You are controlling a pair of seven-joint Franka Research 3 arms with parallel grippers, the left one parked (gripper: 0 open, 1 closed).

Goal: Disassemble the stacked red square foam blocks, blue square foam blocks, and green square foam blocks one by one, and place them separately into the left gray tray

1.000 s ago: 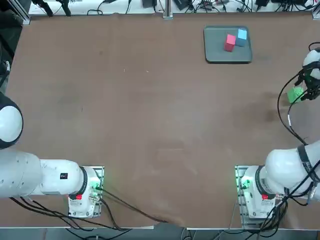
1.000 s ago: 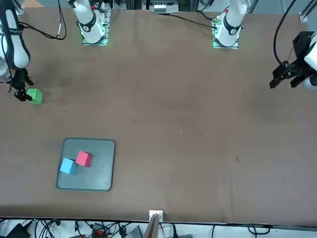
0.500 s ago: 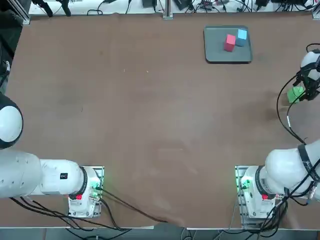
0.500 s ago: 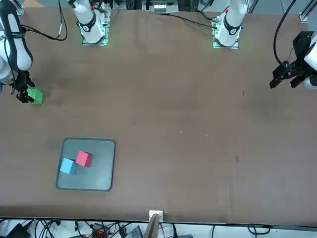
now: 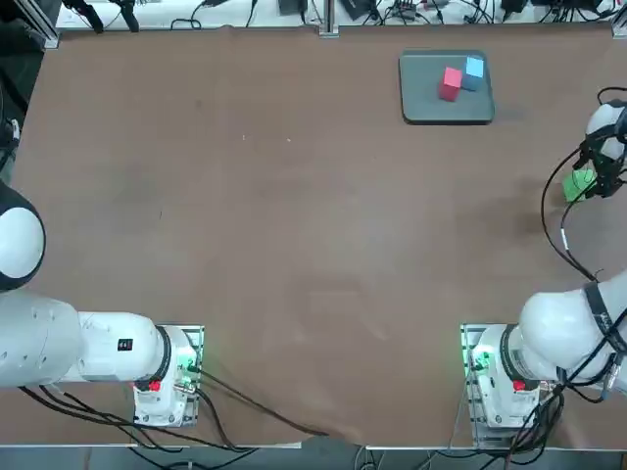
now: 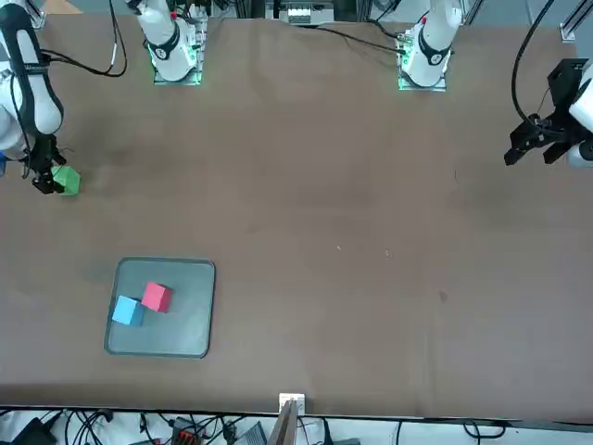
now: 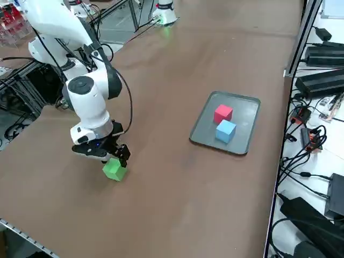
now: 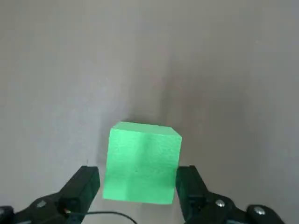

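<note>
Presently the right gripper [image 8: 139, 184] hangs low over the green cube [image 8: 142, 161], its two black fingers [image 8: 84, 184] spread wide and standing one to each side of the cube with a slim gap on either flank; nothing is clamped yet. The cube rests on the brown bench [image 5: 294, 196], near its edge on the robot's right and well apart from the gray tray [image 5: 421, 103], where the red cube [image 5: 451, 82] and the blue cube [image 5: 474, 69] already lie just beside one another. Judged from this, the last pick is in hand. Possible faults: the gaps are narrow, so a slightly skewed descent could set a fingertip on the cube's top face and tip or shove it; a shallow bite on soft foam might let it slip in transit; a careless drop could knock the two cubes in the tray. All three cubes are matte, square-edged foam; the tray is flat, low-rimmed, with rounded corners.
</note>
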